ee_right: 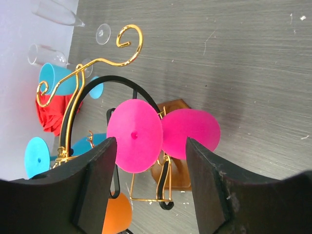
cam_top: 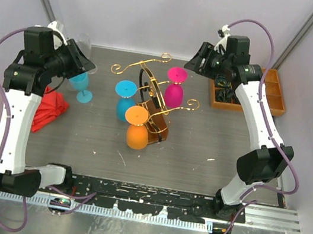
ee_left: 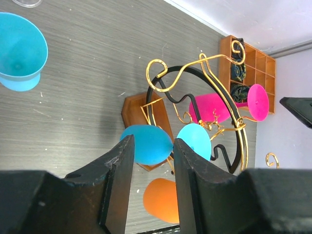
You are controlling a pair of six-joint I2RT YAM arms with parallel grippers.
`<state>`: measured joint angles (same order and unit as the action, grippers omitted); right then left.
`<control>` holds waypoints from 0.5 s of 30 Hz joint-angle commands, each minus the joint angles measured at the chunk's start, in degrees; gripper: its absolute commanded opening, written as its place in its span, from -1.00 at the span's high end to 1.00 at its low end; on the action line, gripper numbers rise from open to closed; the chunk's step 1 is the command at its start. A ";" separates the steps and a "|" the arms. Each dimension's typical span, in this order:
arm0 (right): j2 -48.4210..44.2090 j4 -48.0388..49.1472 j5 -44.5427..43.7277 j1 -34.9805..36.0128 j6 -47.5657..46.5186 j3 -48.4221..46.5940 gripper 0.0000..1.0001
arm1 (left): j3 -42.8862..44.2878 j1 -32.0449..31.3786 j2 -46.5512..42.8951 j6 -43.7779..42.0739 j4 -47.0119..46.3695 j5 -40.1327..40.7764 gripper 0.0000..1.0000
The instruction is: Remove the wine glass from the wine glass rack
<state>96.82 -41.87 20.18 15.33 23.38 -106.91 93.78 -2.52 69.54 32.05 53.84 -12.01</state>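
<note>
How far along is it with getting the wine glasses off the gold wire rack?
Done: one turquoise wine glass stands on the grey table, off the gold wire rack. In hand: left tool and right tool are open and empty, the right one facing the hanging pink glass. To do: it, the orange glass and a second turquoise glass hang there.

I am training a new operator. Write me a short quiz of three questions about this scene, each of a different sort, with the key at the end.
1. Multiple choice: which hanging glass is nearest the right gripper? A: orange glass. B: pink glass. C: blue one.
2. True or false: the wine glass rack carries no glasses.
3. Fill in the missing word: the blue glass standing upright on the table is near a ___ cloth.
Key: 1 B; 2 false, three glasses hang on it; 3 red.
</note>
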 commanded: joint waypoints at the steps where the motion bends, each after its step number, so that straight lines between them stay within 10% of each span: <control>1: -0.30 6.16 8.37 -1.97 3.21 2.40 -0.25 | -1.26 -0.11 -2.13 0.73 -1.31 -1.79 0.10; 15: 0.65 11.24 17.38 -1.97 5.49 7.07 0.05 | -1.63 -0.11 -2.92 0.99 -1.11 -2.31 0.06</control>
<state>98.30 -35.38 33.21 13.06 27.66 -100.22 92.92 -2.52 67.75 32.99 53.87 -13.02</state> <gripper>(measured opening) 0.500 0.467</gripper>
